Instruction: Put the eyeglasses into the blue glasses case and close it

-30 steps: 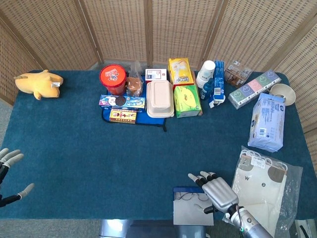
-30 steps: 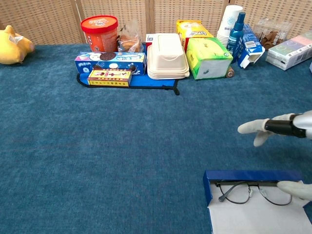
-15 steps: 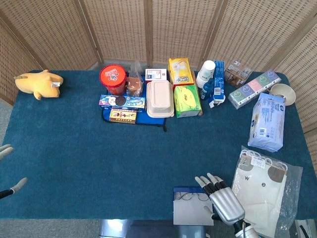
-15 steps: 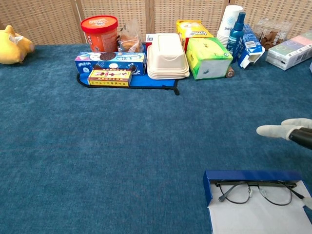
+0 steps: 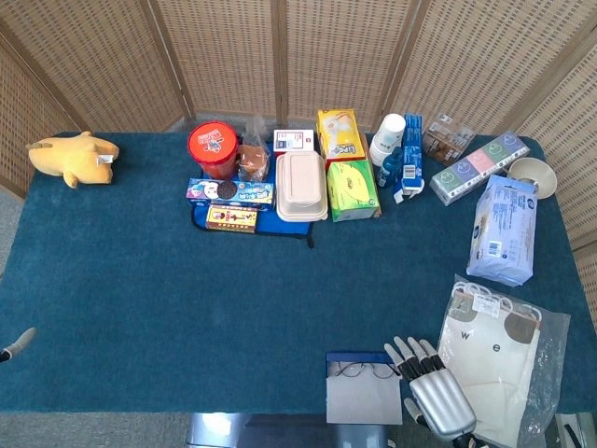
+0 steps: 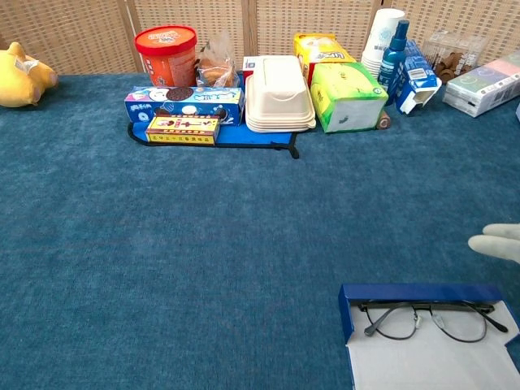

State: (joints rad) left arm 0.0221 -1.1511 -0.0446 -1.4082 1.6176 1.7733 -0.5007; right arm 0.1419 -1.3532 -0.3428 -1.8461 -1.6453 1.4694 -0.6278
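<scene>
Eyeglasses: one pair (image 6: 428, 318), lying unfolded inside the blue glasses case (image 6: 422, 294), at the near right edge of the worktop (image 5: 140, 280).
Case: one, open, its pale flap (image 6: 435, 364) spread toward the near side; only the eyeglasses are in it.
Right robot hand: (image 5: 437, 397) just right of the case, fingers spread and straight, grasping nothing; the chest view catches only two fingers (image 6: 496, 243) at the right edge.
Left robot hand: only one fingertip (image 5: 17, 343) shows at the left edge; cannot tell how it is set.
Change: the right robot hand has drawn back toward the near right and no longer touches the eyeglasses; the left has slid almost out of view.
Far row: one red tub (image 5: 214, 149), one white clamshell box (image 5: 300, 186), one green tissue box (image 5: 353, 189), one spray bottle (image 5: 393, 166).
Far left: one yellow plush toy (image 5: 72, 157).
Right side: one blue wipes pack (image 5: 505, 230); one clear bag (image 5: 494, 355) holding white fabric.
</scene>
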